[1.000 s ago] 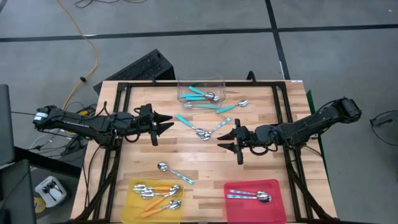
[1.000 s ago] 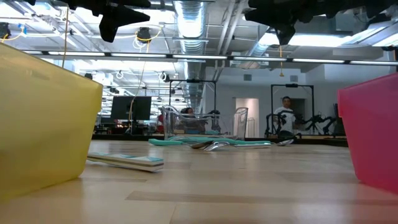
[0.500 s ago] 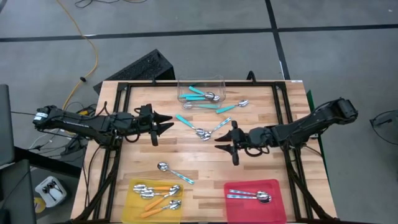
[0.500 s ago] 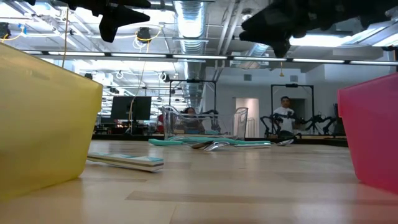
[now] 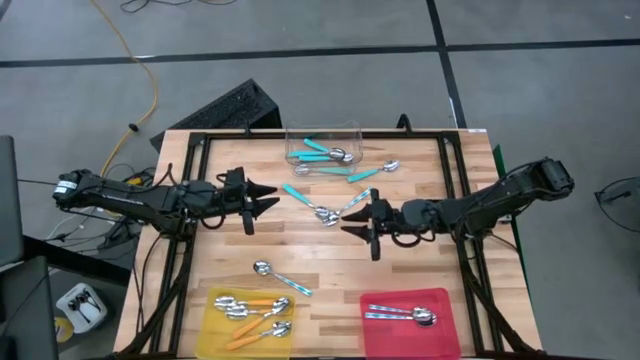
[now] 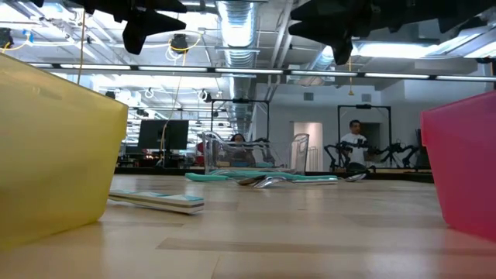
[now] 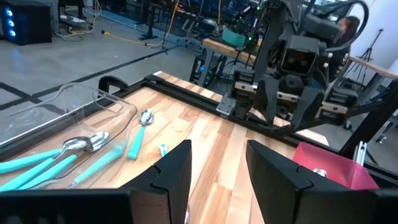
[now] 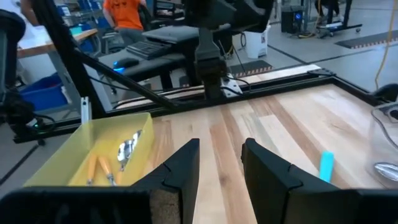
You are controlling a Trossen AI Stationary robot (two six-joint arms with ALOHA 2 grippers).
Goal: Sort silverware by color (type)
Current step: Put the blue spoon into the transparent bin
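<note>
Wood table [image 5: 420,270]; right end effector [image 5: 362,228] beside teal spoons [image 5: 322,211].

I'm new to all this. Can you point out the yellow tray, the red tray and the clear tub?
yellow tray [image 5: 212,330]: high view, its left rim.
red tray [image 5: 411,340]: high view, bare floor near its front edge.
clear tub [image 5: 322,129]: high view, its far wall.

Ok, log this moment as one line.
left gripper: open, empty, waiting | right gripper: open, empty, beside crossed teal spoons mid-table

Pale, smooth wooden tabletop [image 5: 320,255]; spoons [image 5: 322,211] with shiny metal bowls, some teal plastic handles; clear glossy plastic tub [image 5: 322,143].
</note>
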